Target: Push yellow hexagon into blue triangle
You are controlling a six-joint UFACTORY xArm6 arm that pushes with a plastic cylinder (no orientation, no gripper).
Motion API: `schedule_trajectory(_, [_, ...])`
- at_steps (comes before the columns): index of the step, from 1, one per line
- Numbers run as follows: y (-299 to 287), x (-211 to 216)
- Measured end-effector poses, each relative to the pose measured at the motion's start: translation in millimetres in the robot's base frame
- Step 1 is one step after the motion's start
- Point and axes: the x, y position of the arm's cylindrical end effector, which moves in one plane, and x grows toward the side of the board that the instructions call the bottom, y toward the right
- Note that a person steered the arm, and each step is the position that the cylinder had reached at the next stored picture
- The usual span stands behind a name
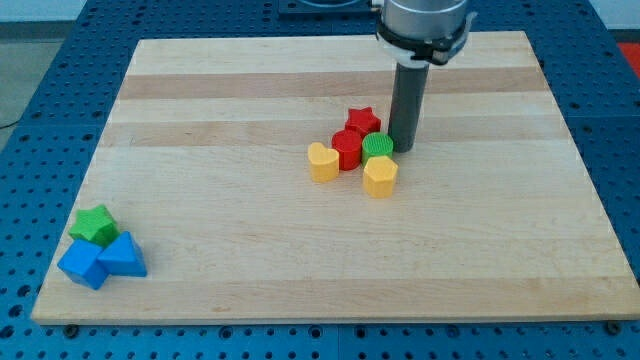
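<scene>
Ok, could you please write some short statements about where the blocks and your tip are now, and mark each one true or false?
1. My tip is just at the view's right of the green round block. True.
2. The yellow hexagon touches the blue triangle. False: they are far apart, and the triangle lies near the view's bottom left.
3. The red star lies at the top of the middle cluster. True.
4. The green star is in the middle cluster. False: it is beside the blue blocks.
5. The yellow heart lies at the view's right of the hexagon. False: it lies at the left.
</scene>
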Motion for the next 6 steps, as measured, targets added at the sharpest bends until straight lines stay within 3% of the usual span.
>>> schedule_trajectory(2, [-1.3,47.2])
schedule_trajectory(4, [-48.3,52.9])
schedule_trajectory(6, [-55.0,93.2])
